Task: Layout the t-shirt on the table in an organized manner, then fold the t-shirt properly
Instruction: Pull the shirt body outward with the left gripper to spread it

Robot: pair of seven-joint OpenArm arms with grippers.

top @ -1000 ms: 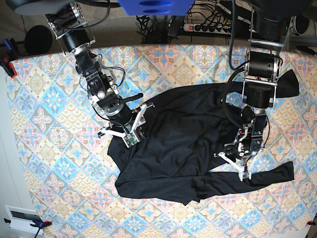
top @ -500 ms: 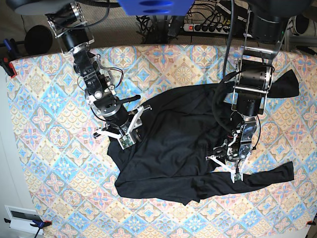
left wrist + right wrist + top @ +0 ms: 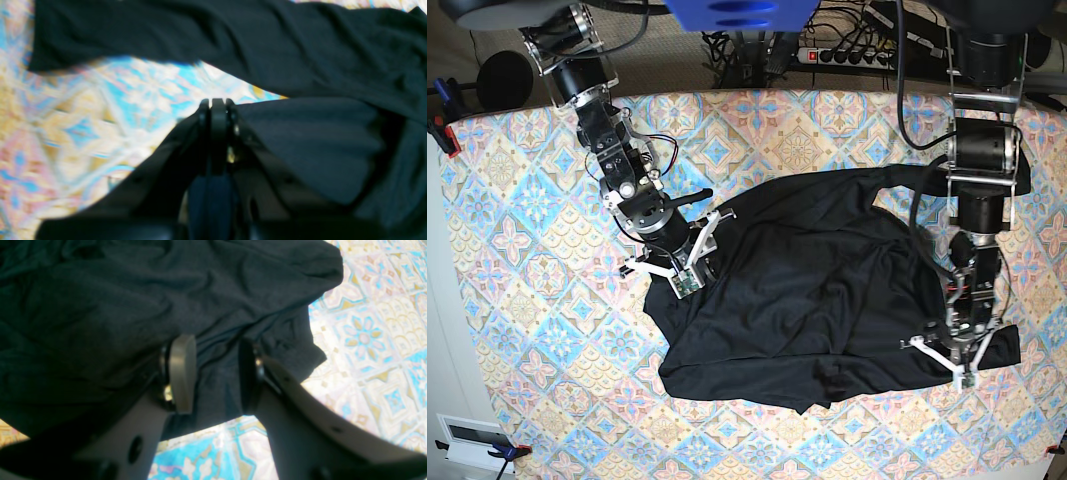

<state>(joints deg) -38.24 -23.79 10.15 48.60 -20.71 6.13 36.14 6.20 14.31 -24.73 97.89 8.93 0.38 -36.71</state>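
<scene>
Spreading stage, judged: t-shirt (image 3: 807,290) lies crumpled mid-surface, sleeves stretched out, no fold begun. Left gripper (image 3: 954,360) at garment's near corner by one sleeve, fingers (image 3: 217,110) pressed fully together; wrist view shows cloth beside them, whether any is pinched cannot tell. Right gripper (image 3: 677,270) over opposite edge, fingers (image 3: 181,373) apart, fabric between them, not clamped. Surface (image 3: 517,250) patterned, bare around shirt. Next move likely calls for left fingers opening, then moving and closing on cloth, right arm staying about where it is. Containers: none in view.
</scene>
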